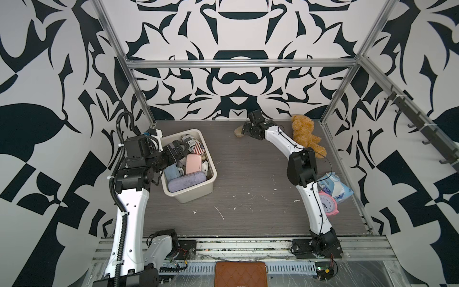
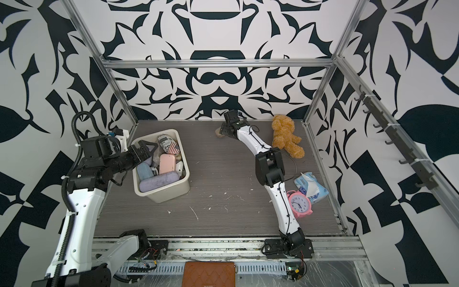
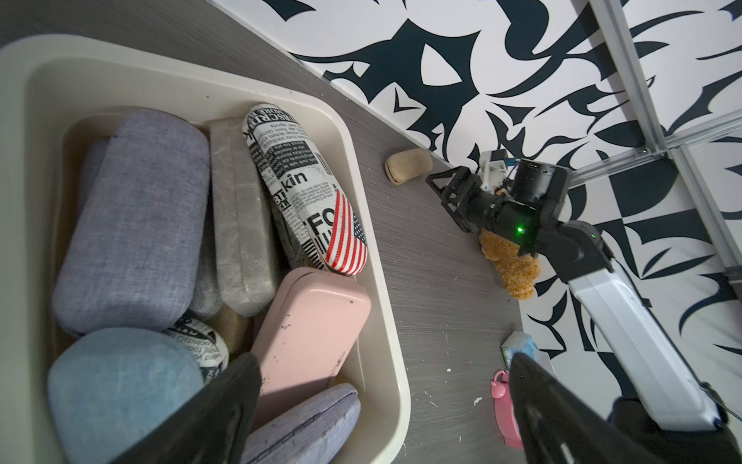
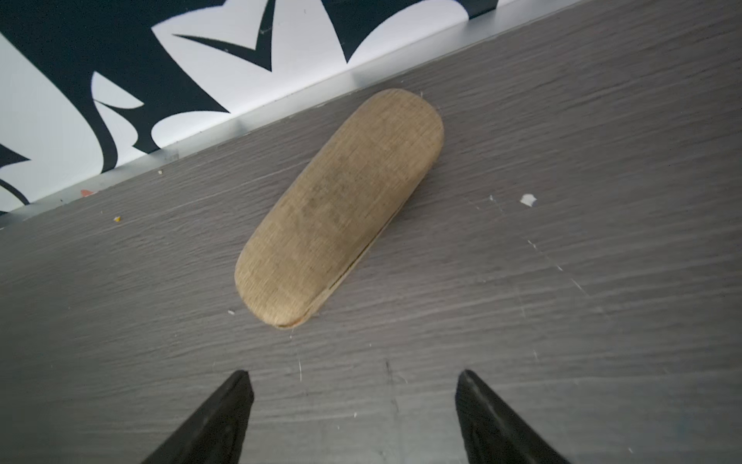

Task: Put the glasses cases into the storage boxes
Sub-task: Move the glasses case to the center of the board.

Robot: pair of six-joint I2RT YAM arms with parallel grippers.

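Since tan case (image 4: 339, 209) lies skewed, my R gripper (image 4: 353, 375), jaws apart, shld yaw to straddle its width b4 closing.

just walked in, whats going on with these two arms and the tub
A two-armed robot is filling a cream storage tub with glasses cases; many are already inside, including a pink one and a newspaper-print one. The left gripper hangs over the tub, fingers open and empty. The right gripper is at the far side of the table, fingers open, just short of a tan case lying loose there, the only case visible outside the tub.
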